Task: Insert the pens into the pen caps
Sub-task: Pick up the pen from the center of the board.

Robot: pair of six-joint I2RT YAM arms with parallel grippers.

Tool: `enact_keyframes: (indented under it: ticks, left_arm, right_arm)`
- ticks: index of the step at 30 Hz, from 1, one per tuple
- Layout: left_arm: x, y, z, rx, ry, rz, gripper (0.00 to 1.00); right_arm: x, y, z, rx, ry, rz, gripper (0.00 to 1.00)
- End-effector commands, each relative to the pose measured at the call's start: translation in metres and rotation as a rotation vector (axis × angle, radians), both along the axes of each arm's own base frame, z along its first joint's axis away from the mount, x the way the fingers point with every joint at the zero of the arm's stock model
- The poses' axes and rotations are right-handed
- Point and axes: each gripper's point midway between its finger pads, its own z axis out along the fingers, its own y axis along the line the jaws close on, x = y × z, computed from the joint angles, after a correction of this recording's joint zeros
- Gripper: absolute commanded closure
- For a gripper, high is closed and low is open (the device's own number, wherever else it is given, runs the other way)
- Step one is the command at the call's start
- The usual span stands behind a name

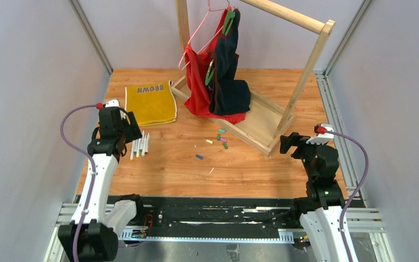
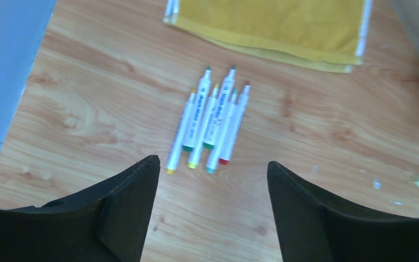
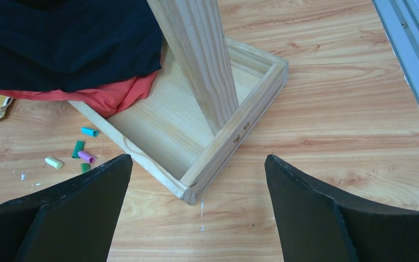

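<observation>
Several white-barrelled pens [image 1: 140, 145] lie side by side on the wooden table at the left, coloured ends toward me in the left wrist view [image 2: 210, 123]. My left gripper [image 2: 213, 164] hovers open just short of them, nothing between its fingers [image 1: 125, 145]. The pen caps [image 1: 221, 137] lie scattered mid-table: a yellow one [image 1: 209, 141], a blue one [image 1: 199, 156], and in the right wrist view teal [image 3: 90, 131], green [image 3: 78, 148] and purple [image 3: 86, 157] ones. My right gripper [image 3: 196, 158] stands open and empty by the rack's near corner [image 1: 286, 143].
A yellow cloth [image 1: 150, 102] lies behind the pens. A wooden clothes rack base [image 1: 262, 117] with an upright post [image 3: 196, 60] sits right of centre, with red and dark garments [image 1: 218, 82] hanging into it. A tiny white scrap [image 1: 211, 171] lies near the front.
</observation>
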Motion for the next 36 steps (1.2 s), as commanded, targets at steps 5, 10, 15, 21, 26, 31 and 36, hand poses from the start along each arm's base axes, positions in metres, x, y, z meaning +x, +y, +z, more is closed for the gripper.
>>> enact_keyframes:
  ticks: [5, 10, 15, 21, 26, 31, 36]
  left_arm:
    - [0.015, 0.021, -0.063, -0.017, 0.270, 0.042, 0.43]
    - [0.008, 0.025, -0.098, -0.010, 0.411, 0.053, 0.57]
    - [-0.001, 0.035, -0.116, -0.013, 0.470, 0.095, 0.58]
    - [-0.006, 0.044, -0.125, -0.013, 0.506, 0.127, 0.61]
    - [-0.009, 0.045, -0.136, -0.012, 0.560, 0.131, 0.63]
    - [-0.011, 0.044, -0.145, -0.022, 0.596, 0.127, 0.63]
    - [-0.013, 0.045, -0.154, -0.027, 0.645, 0.132, 0.66]
  right_arm:
    - [0.004, 0.013, 0.006, 0.026, -0.023, 0.065, 0.07]
    - [0.004, 0.012, 0.005, 0.020, -0.006, 0.059, 0.08]
    - [0.000, 0.008, 0.009, 0.022, -0.029, 0.038, 0.09]
    - [-0.007, 0.008, 0.013, 0.025, -0.049, 0.037, 0.09]
    - [-0.010, 0.006, 0.016, 0.023, -0.063, 0.028, 0.09]
    - [-0.012, 0.005, 0.017, 0.024, -0.067, 0.026, 0.09]
    - [-0.013, 0.005, 0.017, 0.023, -0.070, 0.024, 0.08]
